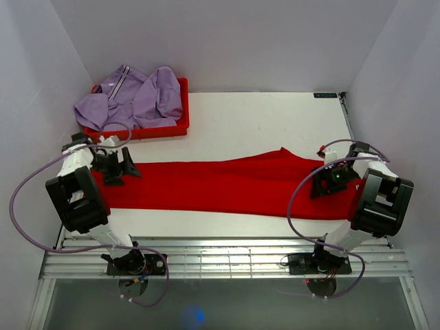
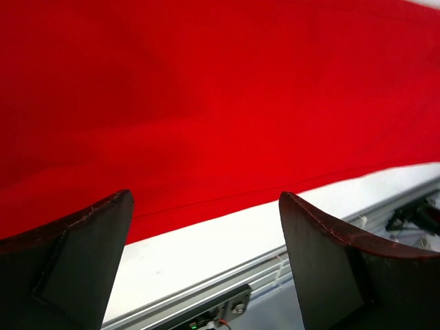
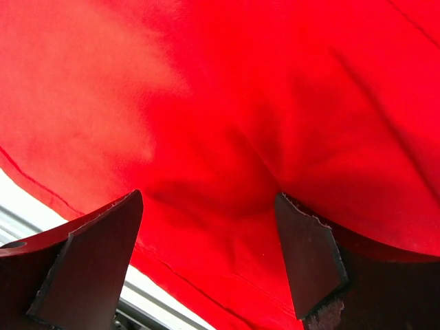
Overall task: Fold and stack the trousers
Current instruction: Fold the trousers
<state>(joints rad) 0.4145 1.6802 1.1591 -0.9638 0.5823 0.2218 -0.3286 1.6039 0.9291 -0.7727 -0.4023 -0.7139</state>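
Red trousers (image 1: 213, 184) flat on table (image 1: 275, 120), left hand (image 2: 205, 198) and right hand (image 3: 208, 196) splayed

Pos. of trousers (image 1: 220, 184): laid flat, lengthwise L-to-R across the table (image 1: 275, 124), in its near half, running from near the L edge to near the R edge. A strip of table shows btwn the trousers and the near edge. Tray (image 1: 158, 132): far-L corner of the table, behind the L end of the trousers, not touching them. Garment (image 1: 134, 100): bunched in the tray, overhanging its L rim. L gripper (image 1: 120, 168): over the trousers' L end. R gripper (image 1: 327, 183): over the trousers' R end.
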